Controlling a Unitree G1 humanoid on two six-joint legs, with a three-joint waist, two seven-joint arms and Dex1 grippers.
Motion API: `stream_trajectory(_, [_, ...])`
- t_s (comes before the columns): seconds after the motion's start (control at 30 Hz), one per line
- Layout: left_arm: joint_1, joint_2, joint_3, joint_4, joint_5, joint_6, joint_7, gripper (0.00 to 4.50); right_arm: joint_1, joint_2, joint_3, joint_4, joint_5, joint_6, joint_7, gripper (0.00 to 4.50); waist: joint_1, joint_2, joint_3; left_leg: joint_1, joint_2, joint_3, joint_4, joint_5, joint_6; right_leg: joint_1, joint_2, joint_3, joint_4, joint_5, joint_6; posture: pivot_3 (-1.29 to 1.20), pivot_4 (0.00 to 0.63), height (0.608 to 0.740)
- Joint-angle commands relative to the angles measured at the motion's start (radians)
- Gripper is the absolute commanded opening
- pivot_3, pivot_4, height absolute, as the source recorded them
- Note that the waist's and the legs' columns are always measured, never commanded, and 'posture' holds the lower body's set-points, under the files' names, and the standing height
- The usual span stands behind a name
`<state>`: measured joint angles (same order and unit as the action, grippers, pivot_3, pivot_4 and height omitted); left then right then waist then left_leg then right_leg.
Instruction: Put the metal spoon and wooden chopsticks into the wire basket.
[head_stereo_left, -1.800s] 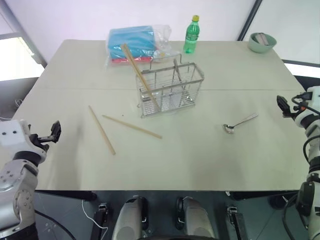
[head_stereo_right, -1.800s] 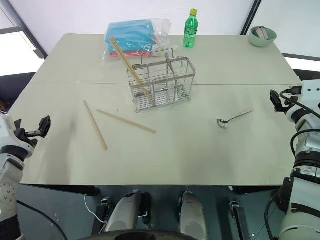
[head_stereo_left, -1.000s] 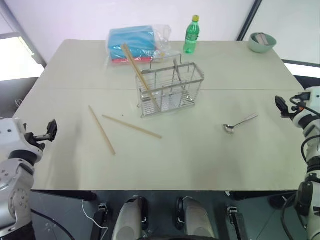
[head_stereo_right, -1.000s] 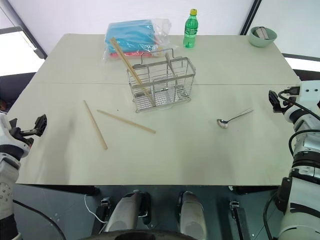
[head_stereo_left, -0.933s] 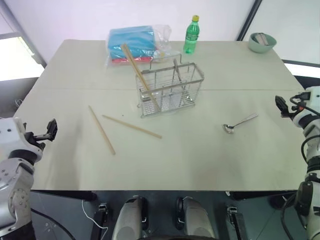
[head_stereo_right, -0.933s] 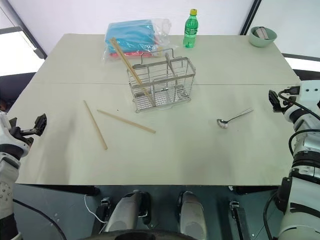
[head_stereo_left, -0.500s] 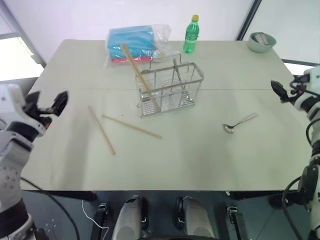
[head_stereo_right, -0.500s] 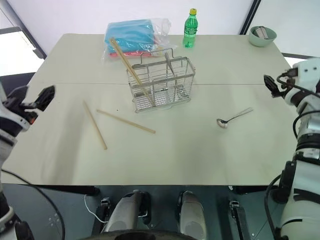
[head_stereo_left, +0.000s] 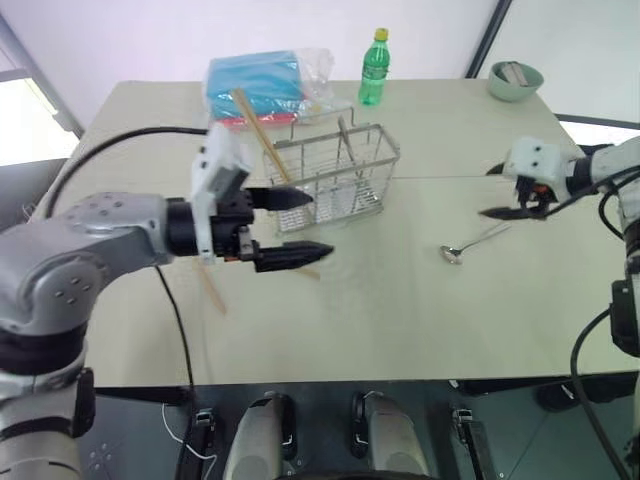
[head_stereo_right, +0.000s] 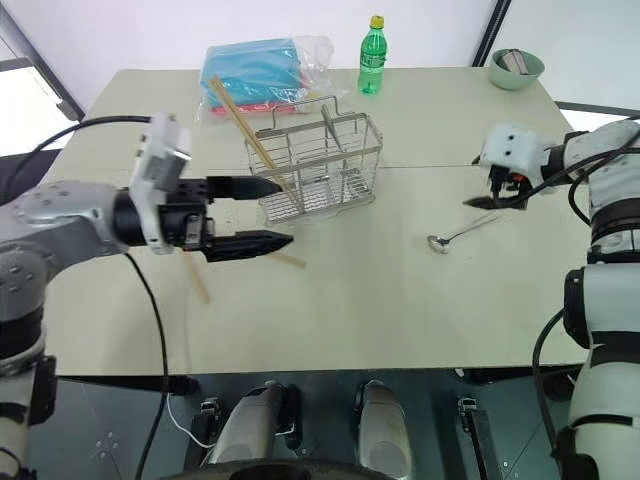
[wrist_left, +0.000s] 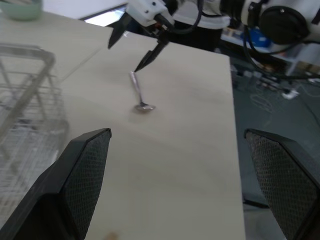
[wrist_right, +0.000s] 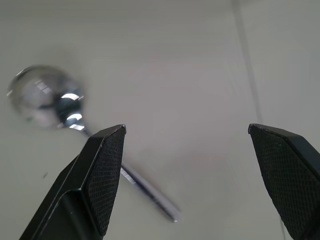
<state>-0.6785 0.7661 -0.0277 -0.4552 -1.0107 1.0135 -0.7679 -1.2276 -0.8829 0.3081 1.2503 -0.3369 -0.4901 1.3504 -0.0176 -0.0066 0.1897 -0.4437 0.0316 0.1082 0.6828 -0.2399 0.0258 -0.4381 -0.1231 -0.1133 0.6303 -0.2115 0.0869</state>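
Hovering above the metal spoon (head_stereo_right: 452, 236) on the desk (head_stereo_right: 400, 300), right end effector (head_stereo_right: 488, 198) spread; left end effector (head_stereo_right: 270, 212) spread, empty.

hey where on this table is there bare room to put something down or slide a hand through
The widest bare patch is the table's near half, from below the left gripper across to below the metal spoon. The strip between the wire basket and the spoon is also free, as is the far edge between the green bottle and green bowl. It is crowded around the basket, wooden chopsticks and blue bag.
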Motion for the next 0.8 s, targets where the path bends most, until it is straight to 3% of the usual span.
stream_trajectory(0.03, [-0.02,-0.014,-0.039,0.016,0.042,-0.03,-0.06,4.46,-0.04,0.01,0.074,0.02,-0.092,-0.07,0.021,4.04,0.0,0.0,0.0,0.0,0.0,0.0,0.0,0.0,0.0,0.0,0.0,0.0,0.0,0.0,0.0,0.0,0.15,0.707])
stream_trajectory(0.63, [-0.044,-0.063,-0.024,0.01,0.081,-0.016,-0.066,4.46,-0.034,0.119,0.2,0.093,-0.262,-0.067,0.022,4.04,0.003,0.0,0.0,0.0,0.001,-0.001,0.0,0.001,-0.002,0.0,0.0,0.001,0.0,0.0,0.0,0.0,0.15,0.707])
stream_trajectory(0.73, [-0.046,-0.058,-0.015,0.005,0.073,-0.01,-0.065,4.5,-0.022,0.123,0.2,0.096,-0.264,-0.056,0.03,3.22,0.004,0.0,0.0,0.001,0.001,-0.001,0.0,0.001,-0.002,0.001,0.0,0.0,0.0,0.0,0.0,0.0,0.15,0.707])
stream_trajectory(0.8, [-0.048,-0.055,-0.012,0.003,0.073,-0.009,-0.062,4.5,-0.015,0.125,0.199,0.096,-0.263,-0.052,0.029,2.25,0.002,0.0,0.0,0.001,0.001,-0.001,0.001,0.001,-0.002,0.002,0.0,0.0,0.0,0.0,0.0,0.0,0.15,0.707])
